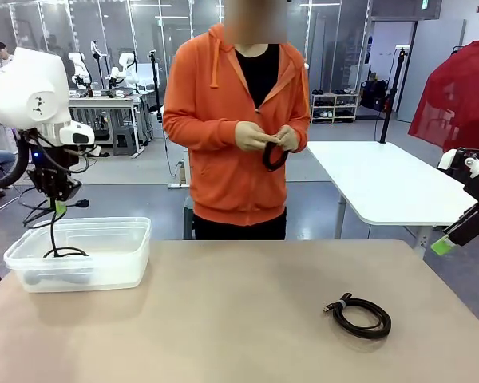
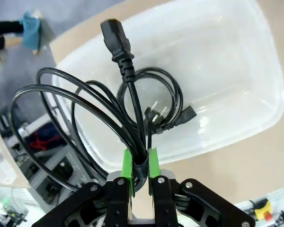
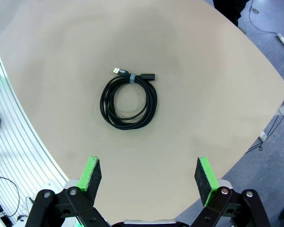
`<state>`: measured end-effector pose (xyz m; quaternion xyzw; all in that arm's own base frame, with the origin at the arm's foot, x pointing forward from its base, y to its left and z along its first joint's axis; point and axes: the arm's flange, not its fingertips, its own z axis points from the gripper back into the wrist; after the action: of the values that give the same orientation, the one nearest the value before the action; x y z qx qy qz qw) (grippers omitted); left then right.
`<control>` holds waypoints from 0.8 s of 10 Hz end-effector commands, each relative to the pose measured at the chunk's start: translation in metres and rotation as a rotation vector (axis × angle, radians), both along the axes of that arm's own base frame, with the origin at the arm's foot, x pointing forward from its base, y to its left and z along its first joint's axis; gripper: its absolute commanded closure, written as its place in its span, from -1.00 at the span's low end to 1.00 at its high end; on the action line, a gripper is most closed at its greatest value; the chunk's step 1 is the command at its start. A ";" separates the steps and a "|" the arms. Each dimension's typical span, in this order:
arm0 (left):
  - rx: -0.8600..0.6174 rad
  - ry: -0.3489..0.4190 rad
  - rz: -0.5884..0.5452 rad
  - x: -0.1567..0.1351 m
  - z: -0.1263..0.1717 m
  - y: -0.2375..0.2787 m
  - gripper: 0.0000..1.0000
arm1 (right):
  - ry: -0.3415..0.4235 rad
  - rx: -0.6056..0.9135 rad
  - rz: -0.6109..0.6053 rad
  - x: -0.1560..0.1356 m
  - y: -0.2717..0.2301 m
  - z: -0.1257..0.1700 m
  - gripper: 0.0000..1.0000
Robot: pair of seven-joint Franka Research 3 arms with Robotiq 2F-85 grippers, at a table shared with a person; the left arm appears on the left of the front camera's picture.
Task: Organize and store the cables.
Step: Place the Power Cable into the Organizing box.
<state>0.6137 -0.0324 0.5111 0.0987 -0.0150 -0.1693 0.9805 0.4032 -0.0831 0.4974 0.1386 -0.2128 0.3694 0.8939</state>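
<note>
My left gripper (image 2: 140, 163) is shut on a coiled black power cable (image 2: 109, 113) and holds it above a clear plastic bin (image 2: 227, 61). From the front, that gripper (image 1: 58, 207) hangs over the bin (image 1: 84, 254) with the cable (image 1: 60, 239) dangling into it. Another black cable coil (image 1: 361, 313) lies on the table at the right. It shows as a neat coil (image 3: 128, 100) below my open right gripper (image 3: 149, 175), which hovers well above it. My right gripper (image 1: 455, 235) sits at the table's right edge. The person across the table holds a third black cable (image 1: 273, 155) in both hands.
The tan table (image 1: 223, 319) is bare between the bin and the right coil. A white table (image 1: 383, 179) stands behind on the right. The person stands at the far edge, centre.
</note>
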 end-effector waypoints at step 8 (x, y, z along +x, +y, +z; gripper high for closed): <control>-0.044 0.211 0.129 0.020 -0.084 -0.007 0.69 | 0.010 -0.011 -0.011 0.000 0.001 0.001 -1.00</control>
<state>0.6297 -0.0378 0.4219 0.0696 0.0767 -0.1277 0.9864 0.4032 -0.0831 0.4974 0.1386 -0.2128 0.3694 0.8939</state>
